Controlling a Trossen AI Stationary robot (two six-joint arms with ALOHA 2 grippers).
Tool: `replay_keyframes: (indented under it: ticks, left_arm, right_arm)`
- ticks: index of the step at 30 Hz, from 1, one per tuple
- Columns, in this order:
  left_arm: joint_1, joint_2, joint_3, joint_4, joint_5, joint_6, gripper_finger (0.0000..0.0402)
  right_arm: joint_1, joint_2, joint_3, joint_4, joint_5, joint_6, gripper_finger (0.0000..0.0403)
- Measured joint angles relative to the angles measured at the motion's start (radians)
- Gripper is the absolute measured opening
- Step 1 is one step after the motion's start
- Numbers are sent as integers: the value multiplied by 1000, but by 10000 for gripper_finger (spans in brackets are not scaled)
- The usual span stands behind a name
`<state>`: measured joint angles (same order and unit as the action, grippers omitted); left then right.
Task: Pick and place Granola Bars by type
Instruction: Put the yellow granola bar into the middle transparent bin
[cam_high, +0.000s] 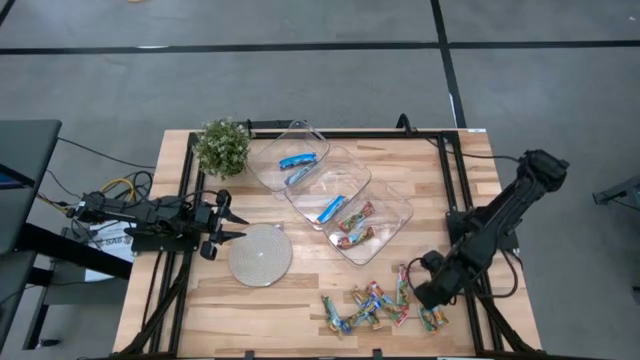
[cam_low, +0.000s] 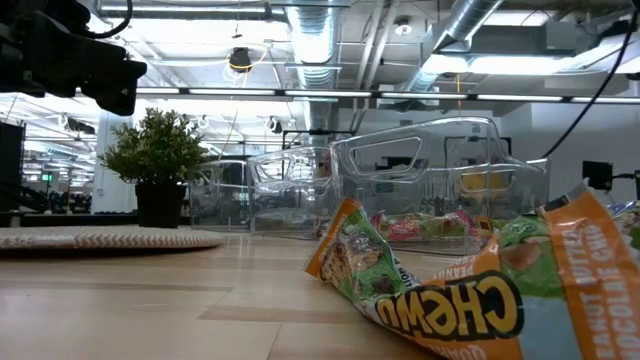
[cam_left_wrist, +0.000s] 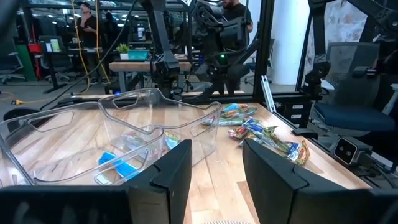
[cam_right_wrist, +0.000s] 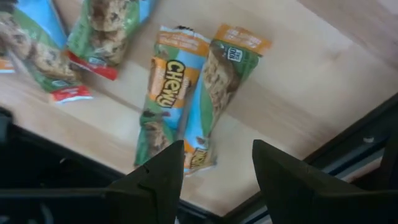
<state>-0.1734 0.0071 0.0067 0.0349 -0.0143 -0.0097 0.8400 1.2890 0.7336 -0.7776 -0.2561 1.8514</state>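
Observation:
Several multicoloured foil granola bars (cam_high: 375, 305) lie in a loose pile on the table near its near edge; one fills the foreground of the low view (cam_low: 430, 290). Two more (cam_high: 355, 227) lie in the nearest clear tray. Blue-and-white bars lie in the far tray (cam_high: 297, 165) and the middle tray (cam_high: 330, 208). My right gripper (cam_high: 425, 298) is open and empty at the pile's right end, just above two bars lying side by side (cam_right_wrist: 193, 93), with its fingers (cam_right_wrist: 214, 177) apart. My left gripper (cam_high: 222, 228) is open and empty at the table's left, beside the grey disc.
Three clear plastic trays (cam_high: 345, 175) stand in a slanting row across the table's middle. A round grey woven disc (cam_high: 260, 255) lies left of the pile. A small potted plant (cam_high: 222, 145) stands at the far left. The table's dark frame rail (cam_right_wrist: 348, 155) runs close to my right gripper.

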Motion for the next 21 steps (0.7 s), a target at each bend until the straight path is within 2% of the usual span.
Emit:
replay_keyframes:
  ticks: [8, 21]
  left_arm:
    - [0, 0, 0, 0, 0, 2, 138]
    - [0, 0, 0, 0, 0, 0, 138]
  right_arm:
    - [24, 76, -2, 9, 28, -70, 184]
    - [46, 167, -2, 102, 73, -64, 175]
